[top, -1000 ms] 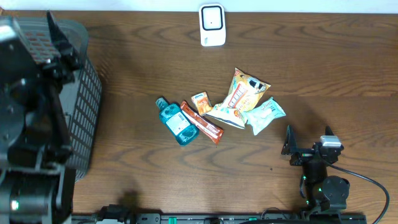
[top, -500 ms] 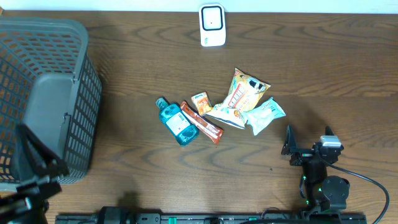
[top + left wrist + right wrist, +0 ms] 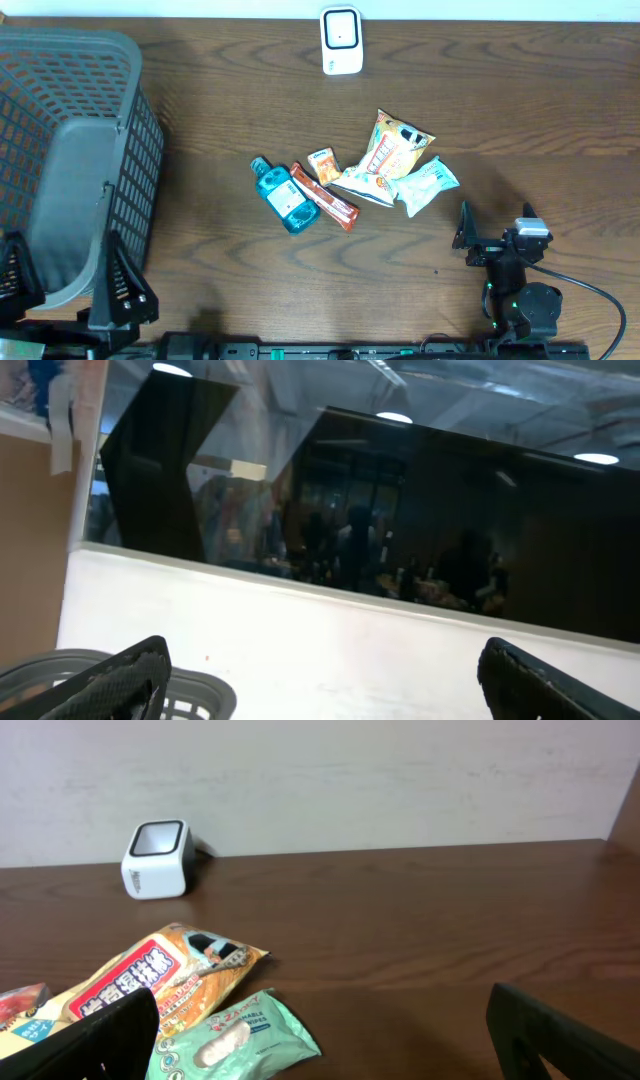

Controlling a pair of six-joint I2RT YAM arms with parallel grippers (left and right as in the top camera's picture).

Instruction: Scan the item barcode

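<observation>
Both spread wide, empty: left gripper (image 3: 68,288), right gripper (image 3: 495,226) | yellow-orange foil snack bag (image 3: 387,152): likely light, crinkly, slippery | pinch at sealed end

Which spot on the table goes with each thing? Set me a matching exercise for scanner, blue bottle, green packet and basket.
1 scanner
2 blue bottle
3 green packet
4 basket

A left end of the item cluster
B left edge of the table
C far edge, centre
D right end of the item cluster

Pairs: 1-C, 2-A, 3-D, 4-B.
</observation>
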